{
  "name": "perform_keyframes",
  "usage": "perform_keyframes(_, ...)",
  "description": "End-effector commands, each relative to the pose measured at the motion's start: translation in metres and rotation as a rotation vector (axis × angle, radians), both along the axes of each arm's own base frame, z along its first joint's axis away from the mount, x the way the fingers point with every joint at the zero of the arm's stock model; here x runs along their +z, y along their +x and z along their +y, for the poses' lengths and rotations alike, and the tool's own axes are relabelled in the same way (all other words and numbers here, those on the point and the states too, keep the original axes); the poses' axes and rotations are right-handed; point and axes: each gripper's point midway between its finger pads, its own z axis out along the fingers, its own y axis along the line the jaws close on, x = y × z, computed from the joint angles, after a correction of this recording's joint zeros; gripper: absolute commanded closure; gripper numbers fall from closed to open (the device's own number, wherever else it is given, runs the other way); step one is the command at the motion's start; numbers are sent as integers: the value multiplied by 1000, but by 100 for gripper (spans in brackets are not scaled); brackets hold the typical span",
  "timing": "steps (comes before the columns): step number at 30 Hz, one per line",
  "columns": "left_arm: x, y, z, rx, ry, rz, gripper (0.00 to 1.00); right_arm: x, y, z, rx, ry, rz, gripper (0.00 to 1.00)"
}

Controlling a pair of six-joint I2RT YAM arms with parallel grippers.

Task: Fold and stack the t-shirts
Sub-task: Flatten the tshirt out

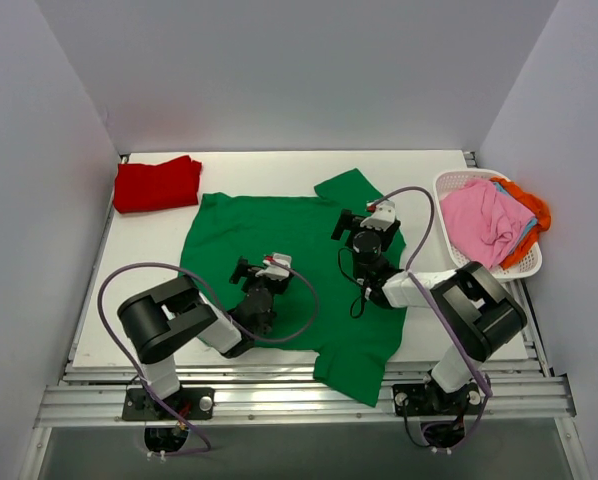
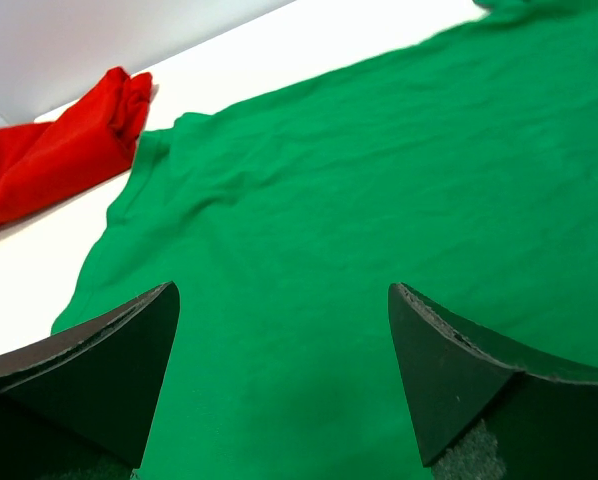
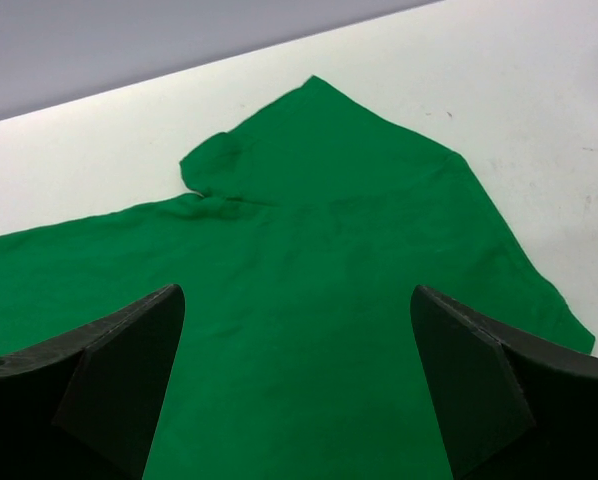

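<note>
A bright green t-shirt [image 1: 279, 235] lies spread flat across the middle of the table, with one sleeve [image 3: 309, 130] pointing to the far side. My left gripper [image 1: 246, 271] hovers open over its near-left part, green cloth [image 2: 379, 180] filling the gap between its fingers [image 2: 281, 290]. Over the shirt's right part, near that sleeve, my right gripper [image 1: 346, 224] is open too and holds nothing [image 3: 297, 292]. A folded red t-shirt [image 1: 157, 184] rests at the far left corner [image 2: 59, 160]. Pink [image 1: 479, 220], orange [image 1: 534, 215] and blue [image 1: 527, 236] t-shirts are bunched in the basket.
The white lattice basket [image 1: 459, 177] stands at the table's right edge. White walls close in the far side and both sides. Purple cables loop over the green shirt beside each arm. The shirt's near sleeve hangs over the front rail [image 1: 279, 395].
</note>
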Motion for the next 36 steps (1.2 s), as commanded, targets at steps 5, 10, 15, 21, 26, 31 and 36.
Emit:
perform_keyframes(5,61,4,1,-13,-321,-160,6,21,11,-4,-31,80,-7,9)
perform_keyframes(10,77,3,12,17,-340,-194,6,26,10,-3,-41,82,3,9)
perform_keyframes(15,103,11,42,78,-373,-231,6,32,8,3,-9,77,-11,9)
perform_keyframes(21,125,31,75,86,-518,-151,6,47,3,6,27,90,-45,9)
perform_keyframes(26,124,38,90,143,-468,-94,6,59,-3,13,69,100,-52,9)
perform_keyframes(31,100,34,103,326,-447,101,1,55,-13,11,-7,205,12,11)
perform_keyframes(36,65,9,121,423,-608,126,1,41,-65,-24,-269,326,58,10)
